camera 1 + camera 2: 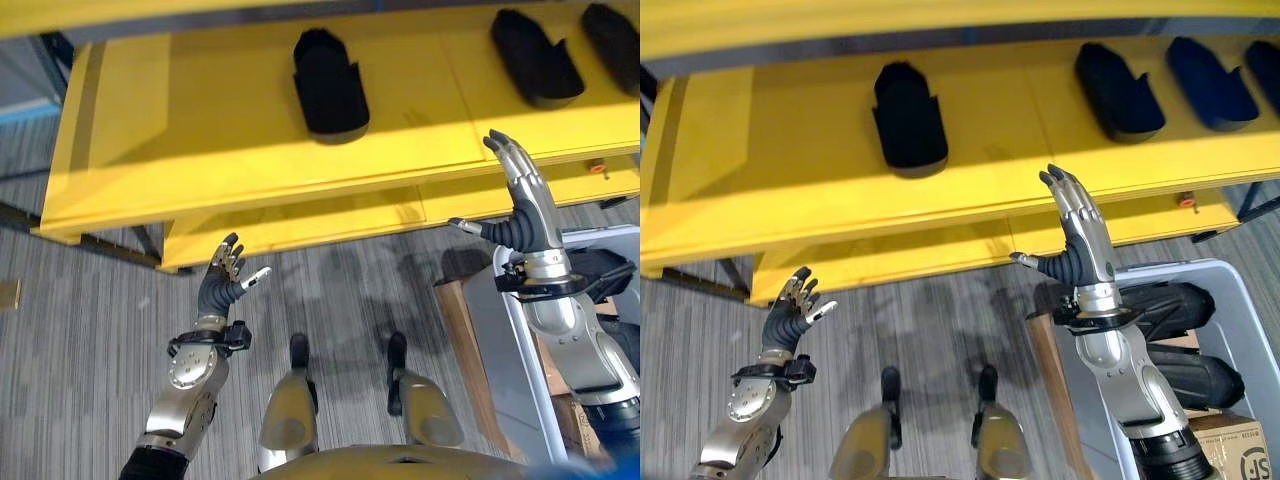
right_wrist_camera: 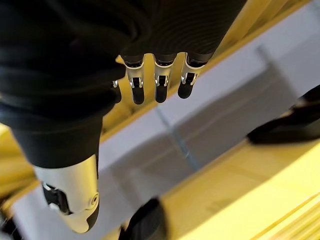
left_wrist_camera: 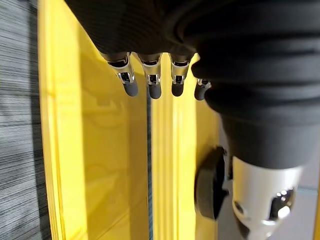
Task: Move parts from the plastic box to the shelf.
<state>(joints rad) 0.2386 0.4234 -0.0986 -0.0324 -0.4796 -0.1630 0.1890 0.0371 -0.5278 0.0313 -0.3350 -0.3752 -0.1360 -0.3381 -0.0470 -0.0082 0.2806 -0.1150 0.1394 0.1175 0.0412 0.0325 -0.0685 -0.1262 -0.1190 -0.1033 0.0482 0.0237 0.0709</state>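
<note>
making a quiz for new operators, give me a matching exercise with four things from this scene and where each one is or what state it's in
Things:
1. left hand
2. right hand
3. leftmost black part
4. plastic box

Places or states:
A. lying on the yellow shelf
B. on the robot's right, black parts inside
C. low over the grey carpet, fingers open
D. raised at the shelf's front edge, fingers straight

Pairs: 1-C, 2-D, 3-A, 4-B

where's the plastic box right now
The plastic box sits at the robot's lower right, below the yellow shelf, behind the open right hand, with black parts inside.
</note>
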